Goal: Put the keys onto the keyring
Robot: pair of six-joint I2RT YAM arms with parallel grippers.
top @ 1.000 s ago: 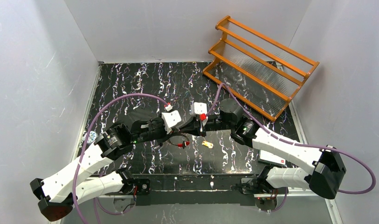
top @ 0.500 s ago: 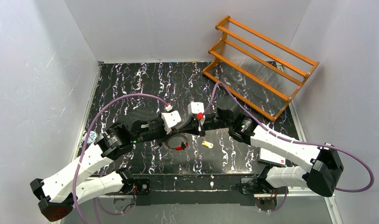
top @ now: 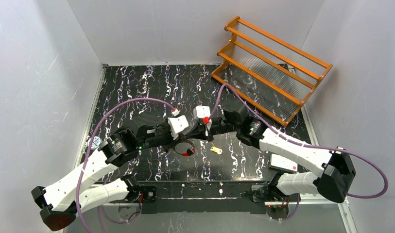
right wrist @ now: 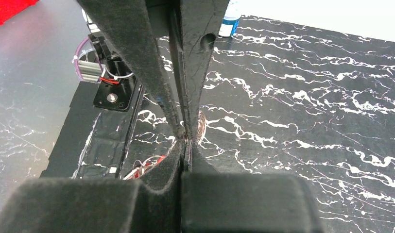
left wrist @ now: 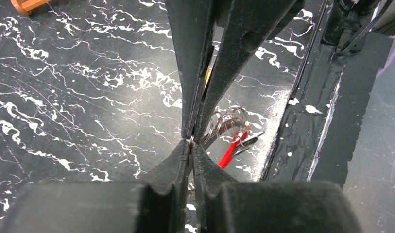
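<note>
The keyring, a thin silvery wire loop with a short red section, hangs at the table's middle. My left gripper and right gripper meet tip to tip there, each shut on the wire. A bit of silver shows at the left fingertips, and coils of the keyring sit beside the right fingertips. The silvery key with a dark part lies against the ring by the red section. The brass key lies loose on the table just right of the ring.
An orange slatted rack stands at the back right. A white card with a red mark lies under the right forearm. A small blue-white bottle sits at the left edge. Purple cables arch over both arms.
My right gripper has slid left to meet the left gripper and closed. The keyring's loop has shifted a little under them. The left arm has held still.
</note>
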